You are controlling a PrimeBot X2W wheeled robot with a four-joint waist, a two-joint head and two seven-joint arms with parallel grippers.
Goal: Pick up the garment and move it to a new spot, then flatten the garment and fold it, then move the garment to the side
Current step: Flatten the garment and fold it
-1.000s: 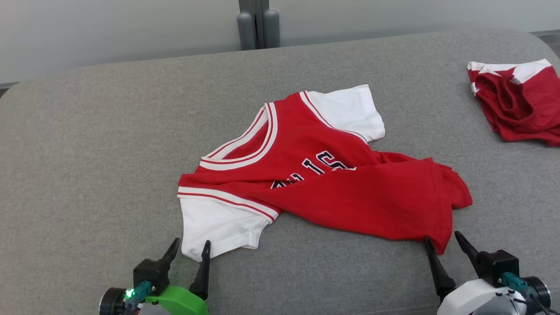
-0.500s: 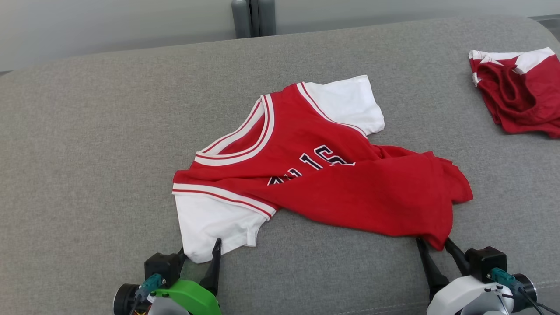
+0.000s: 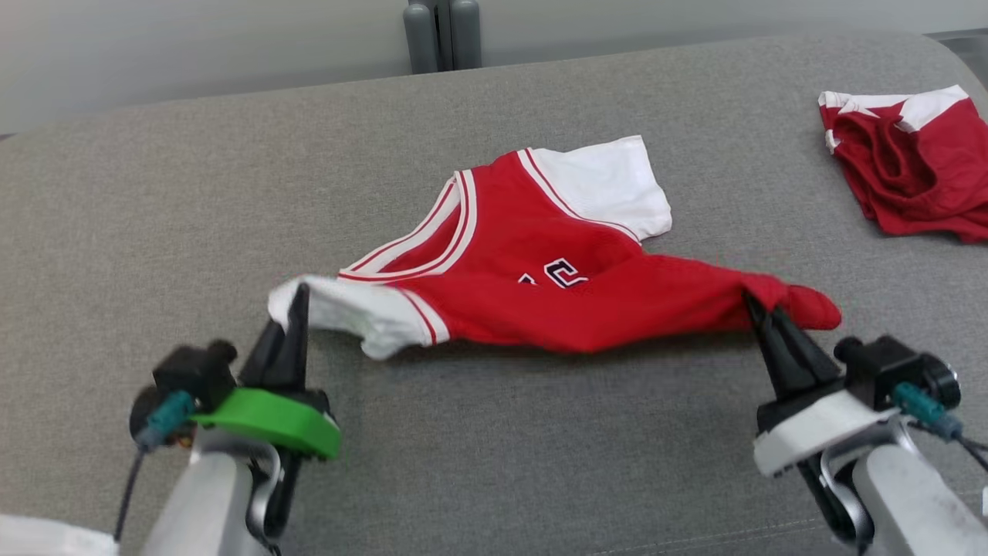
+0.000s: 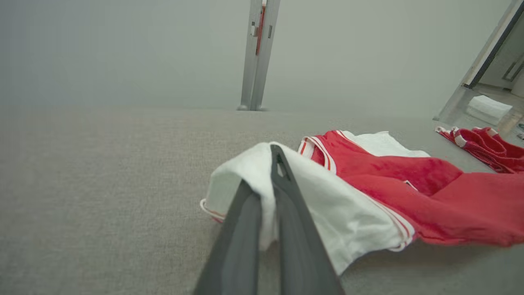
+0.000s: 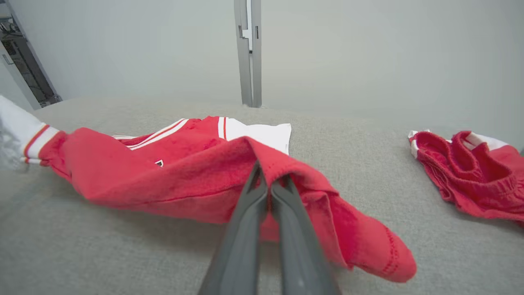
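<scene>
Red jersey on grey cushion; left gripper clamped on white sleeve; right gripper clamped on red hem.

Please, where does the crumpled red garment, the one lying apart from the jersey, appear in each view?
Head view: crumpled red garment, upper right, by the edge.
Left wrist view: crumpled red garment, right edge, about mid-height.
Right wrist view: crumpled red garment, right side, about mid-height.
Shared landmark: grey post, near top centre in every view.
</scene>
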